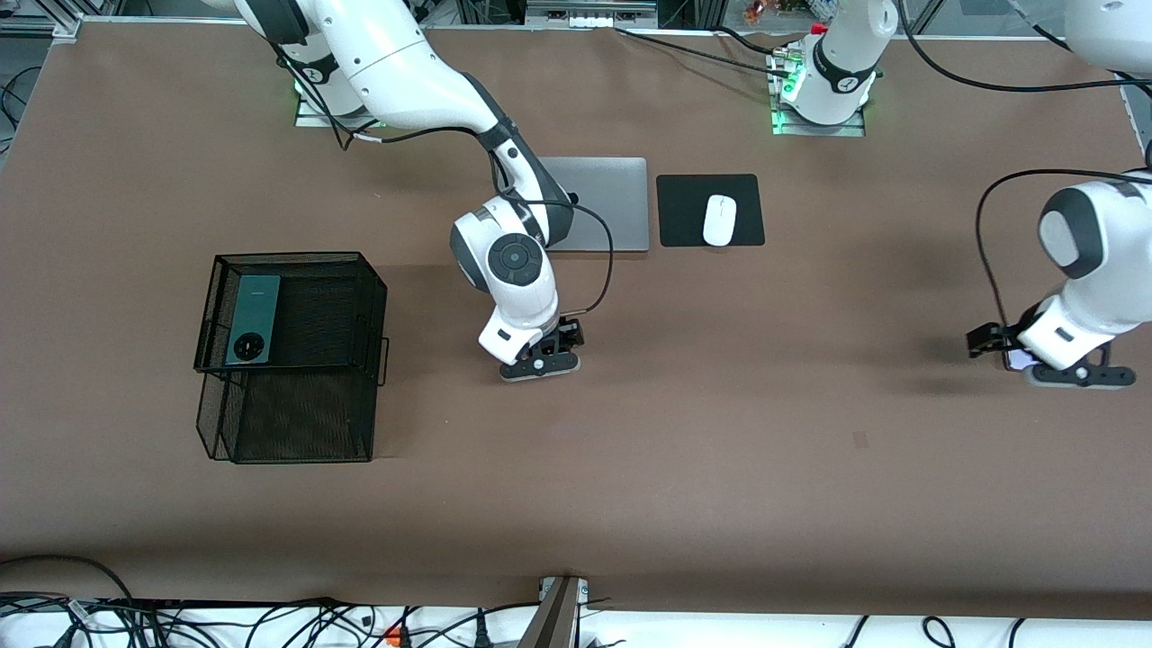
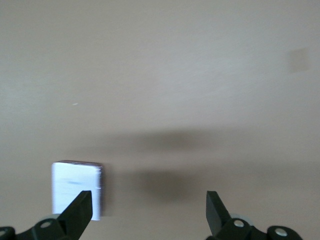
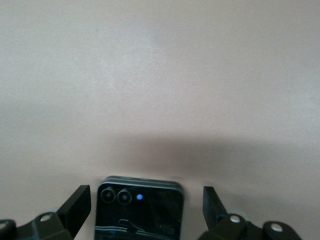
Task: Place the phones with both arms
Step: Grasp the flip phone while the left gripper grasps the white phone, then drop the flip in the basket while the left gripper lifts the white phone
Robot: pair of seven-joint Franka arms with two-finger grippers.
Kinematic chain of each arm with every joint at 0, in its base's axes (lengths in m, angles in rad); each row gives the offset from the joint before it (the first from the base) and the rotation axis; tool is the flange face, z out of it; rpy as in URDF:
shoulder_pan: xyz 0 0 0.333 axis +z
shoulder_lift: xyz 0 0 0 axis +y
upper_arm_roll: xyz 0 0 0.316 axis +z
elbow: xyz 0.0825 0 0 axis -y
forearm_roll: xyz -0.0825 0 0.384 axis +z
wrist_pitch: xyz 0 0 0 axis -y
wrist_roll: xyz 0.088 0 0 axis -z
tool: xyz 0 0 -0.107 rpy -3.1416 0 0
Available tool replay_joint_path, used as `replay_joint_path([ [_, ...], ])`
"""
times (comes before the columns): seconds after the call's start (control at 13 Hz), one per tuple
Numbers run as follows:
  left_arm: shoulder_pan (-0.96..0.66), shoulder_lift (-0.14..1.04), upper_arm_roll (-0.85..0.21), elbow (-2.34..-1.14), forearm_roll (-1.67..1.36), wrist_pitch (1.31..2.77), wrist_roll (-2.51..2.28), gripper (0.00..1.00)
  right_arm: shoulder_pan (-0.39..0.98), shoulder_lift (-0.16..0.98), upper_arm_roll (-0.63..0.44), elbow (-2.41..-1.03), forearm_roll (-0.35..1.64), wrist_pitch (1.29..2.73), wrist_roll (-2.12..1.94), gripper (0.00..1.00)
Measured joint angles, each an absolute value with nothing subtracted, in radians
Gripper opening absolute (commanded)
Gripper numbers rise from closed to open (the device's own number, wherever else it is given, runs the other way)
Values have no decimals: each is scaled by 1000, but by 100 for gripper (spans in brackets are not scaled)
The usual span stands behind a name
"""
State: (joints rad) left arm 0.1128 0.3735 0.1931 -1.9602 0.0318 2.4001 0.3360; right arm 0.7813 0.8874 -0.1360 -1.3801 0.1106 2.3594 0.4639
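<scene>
Two small squarish phones lie flat on the brown table [image 1: 720, 432], each under a gripper, and a third, the long dark green phone [image 1: 252, 319], already rests on top of the black wire basket [image 1: 292, 360] toward the right arm's end.

The right gripper [image 1: 540, 360] hangs low over the table's middle, nearer the front camera than the grey laptop [image 1: 612, 202], fingers spread wide with the black phone [image 3: 139, 210] lying between them, untouched. The left gripper [image 2: 149, 212] hangs higher at the left arm's end, jaws equally wide; the pale lilac-white phone [image 2: 77, 189] sits off-centre, close against one finger [image 2: 80, 207], so I judge it needs shifting sideways before closing.

Both phones look stiff, light and smooth, with glossy faces likely to slip and scratch. Lying flat, they offer only thin edges; the best hold is probably across the two opposite side edges near the middle, clear of the black one's camera lenses, pinching firmly but gently.
</scene>
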Motion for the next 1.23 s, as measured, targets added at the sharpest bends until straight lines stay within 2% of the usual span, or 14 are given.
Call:
replay_joint_path([
  [0.23, 218, 396, 180, -2030, 14, 2520, 495, 100, 781, 888, -124, -1382, 123, 2354, 463, 99],
  [0.62, 483, 496, 26, -2039, -236, 2609, 861, 100, 781, 896, -122, -1402, 123, 2349, 445, 99],
  [1.0, 520, 563, 17, -1979, -239, 2632, 911, 100, 787, 897, -116, -1406, 123, 2348, 445, 98],
  [1.16, 524, 576, 17, -1936, -239, 2632, 913, 100, 790, 897, -113, -1413, 123, 2348, 442, 85],
  [1.23, 525, 585, 17, -1919, -240, 2631, 913, 100, 790, 896, -114, -1413, 123, 2348, 437, 57],
])
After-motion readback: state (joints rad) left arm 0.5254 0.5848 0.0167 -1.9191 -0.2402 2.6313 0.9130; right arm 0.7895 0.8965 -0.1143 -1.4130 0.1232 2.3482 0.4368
